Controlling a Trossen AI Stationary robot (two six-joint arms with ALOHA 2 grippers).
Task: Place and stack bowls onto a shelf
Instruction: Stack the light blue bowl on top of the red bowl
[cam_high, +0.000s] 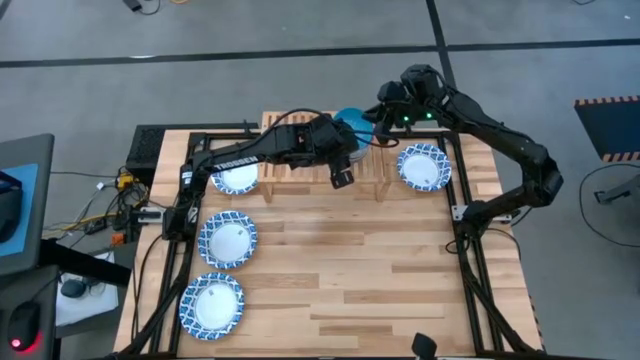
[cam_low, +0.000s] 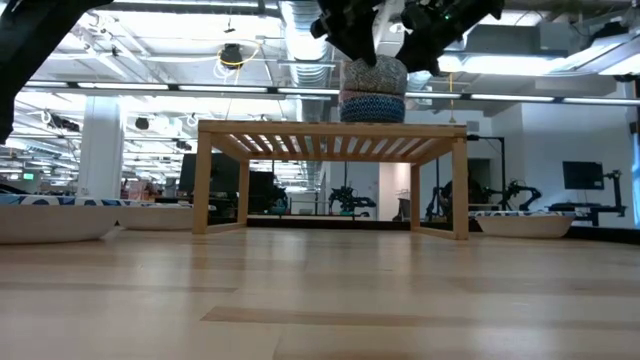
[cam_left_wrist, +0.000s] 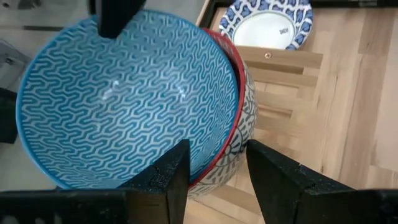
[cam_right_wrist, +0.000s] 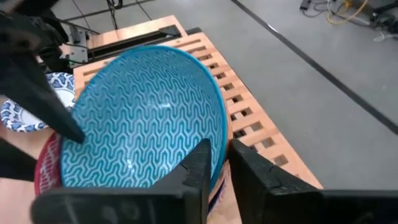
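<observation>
A bright blue wave-patterned bowl (cam_right_wrist: 143, 118) sits tilted inside a red-lined bowl with a grey patterned outside (cam_left_wrist: 239, 134). In the low view this stack (cam_low: 373, 88) stands on the light-wood slatted shelf (cam_low: 330, 130), over a lower blue patterned bowl (cam_low: 372, 107). My right gripper (cam_right_wrist: 221, 152) is shut on the blue bowl's rim. My left gripper (cam_left_wrist: 217, 149) is open, with one finger over the blue bowl's inside and one outside the grey wall. In the high view both grippers meet at the blue bowl (cam_high: 352, 122) at the shelf's far right part. My right gripper pinches the blue bowl's rim (cam_right_wrist: 219, 132), one finger inside the bowl and one outside. The fingers come slanting down from the table's far right. The bowl lies tilted in the red-lined bowl. My left gripper straddles the stack's rim (cam_left_wrist: 214, 171); I cannot tell whether it touches.
Blue-and-white patterned dishes lie on the plank table: one right of the shelf (cam_high: 424, 167), one at its left end (cam_high: 236, 177), and two nearer on the left (cam_high: 228, 240) (cam_high: 212, 305). The middle and right of the near half of the table (cam_high: 380, 290) are bare wood.
</observation>
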